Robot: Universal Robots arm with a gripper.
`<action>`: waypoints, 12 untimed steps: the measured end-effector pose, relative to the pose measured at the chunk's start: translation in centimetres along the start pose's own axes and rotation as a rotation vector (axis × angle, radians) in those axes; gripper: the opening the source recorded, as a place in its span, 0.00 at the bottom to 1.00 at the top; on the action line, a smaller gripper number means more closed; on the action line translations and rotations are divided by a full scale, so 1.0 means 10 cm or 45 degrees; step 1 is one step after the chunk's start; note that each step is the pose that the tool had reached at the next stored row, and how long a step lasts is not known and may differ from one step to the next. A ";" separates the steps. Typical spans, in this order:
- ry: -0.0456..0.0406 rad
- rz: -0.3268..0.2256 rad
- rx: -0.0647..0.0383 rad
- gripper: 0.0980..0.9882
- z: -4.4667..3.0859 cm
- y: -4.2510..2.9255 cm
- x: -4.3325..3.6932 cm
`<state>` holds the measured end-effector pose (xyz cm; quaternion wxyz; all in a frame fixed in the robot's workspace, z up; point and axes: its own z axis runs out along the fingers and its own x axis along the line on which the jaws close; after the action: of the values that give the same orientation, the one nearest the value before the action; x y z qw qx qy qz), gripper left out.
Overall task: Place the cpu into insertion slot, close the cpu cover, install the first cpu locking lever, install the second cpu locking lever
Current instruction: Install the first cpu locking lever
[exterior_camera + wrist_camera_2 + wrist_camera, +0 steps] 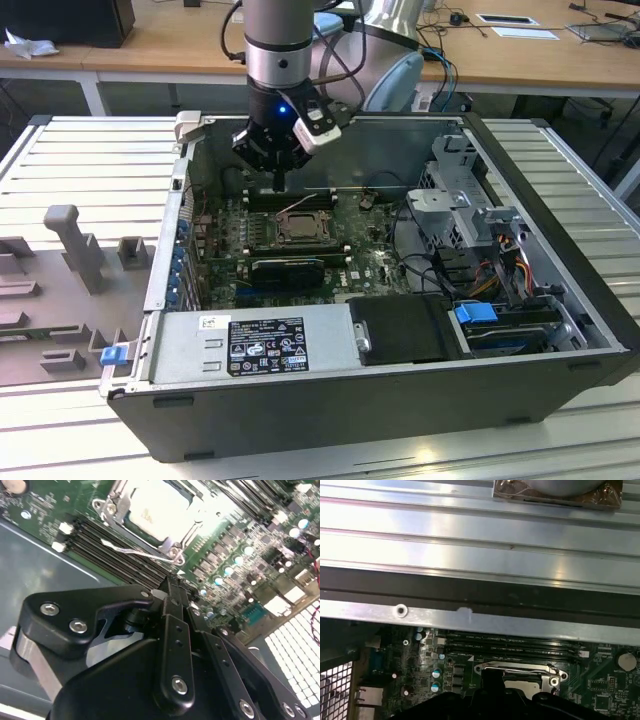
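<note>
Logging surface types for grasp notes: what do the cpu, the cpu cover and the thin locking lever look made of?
The cpu: metal, pale matte face with soft glare. The cpu cover: likely sheet steel, dull grey with bright edges. The locking lever: seemingly bare steel wire, thin and shiny.

We see the cpu [157, 510] with a pale, smooth metal face that catches the light, framed by the cpu cover [119, 500] of dull bare metal. The gripper [172, 585] looks matt black, plastic or coated metal, dotted with bright metal screw heads. The motherboard [40, 505] is glossy green laminate. In the exterior view the computer case [400, 410] is dark, matt painted metal. It sits on a ribbed table [90, 140] of satin aluminium. The desk [180, 40] at the upper left of the frame is pale wood.
</note>
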<state>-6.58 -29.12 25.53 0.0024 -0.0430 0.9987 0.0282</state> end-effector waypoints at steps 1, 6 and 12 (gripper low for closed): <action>0.000 0.000 0.000 0.01 0.001 -0.002 -0.024; 0.000 0.000 0.000 0.01 0.006 -0.010 -0.113; 0.001 0.000 0.000 0.01 0.016 -0.019 -0.205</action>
<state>-4.52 -29.13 25.38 0.0020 -0.0430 0.9987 0.0282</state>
